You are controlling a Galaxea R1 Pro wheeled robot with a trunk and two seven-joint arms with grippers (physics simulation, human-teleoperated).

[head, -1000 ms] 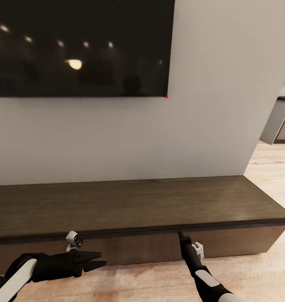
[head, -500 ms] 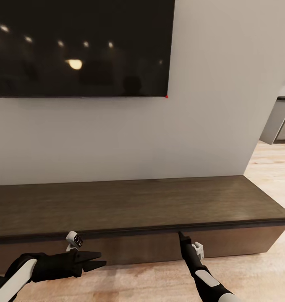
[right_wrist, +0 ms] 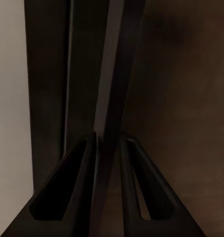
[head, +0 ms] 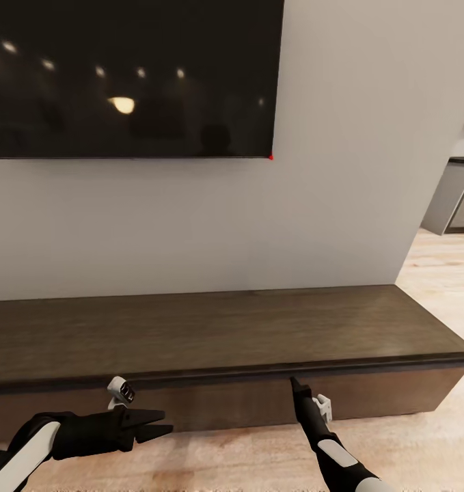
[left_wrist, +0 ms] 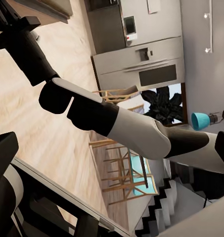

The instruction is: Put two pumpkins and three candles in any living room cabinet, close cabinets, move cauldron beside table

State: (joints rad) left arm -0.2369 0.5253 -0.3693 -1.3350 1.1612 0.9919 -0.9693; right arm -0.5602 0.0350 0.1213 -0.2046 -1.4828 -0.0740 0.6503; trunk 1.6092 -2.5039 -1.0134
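Observation:
The cabinet (head: 225, 335), a long low dark-brown console, runs along the wall under the television, and its drawer front at my right gripper looks slightly open. My right gripper (head: 293, 383) points up at the top lip of a drawer front. In the right wrist view the right gripper (right_wrist: 108, 140) has its fingers (right_wrist: 87, 163) pressed close on a thin dark wood edge. To the left, my left gripper (head: 166, 422) hovers in front of the cabinet with its fingers apart and nothing held. The pumpkins, candles, cauldron and table are out of view.
A large black television (head: 129, 75) hangs on the grey wall above the cabinet. Light wood floor (head: 437, 437) lies in front and to the right. Grey kitchen units (head: 457, 198) stand far right. The left wrist view shows my right arm (left_wrist: 116, 123) and dining chairs (left_wrist: 121, 173).
The head view has shifted very slightly. Both arms stand as before, but the cabinet's drawer has come out slightly.

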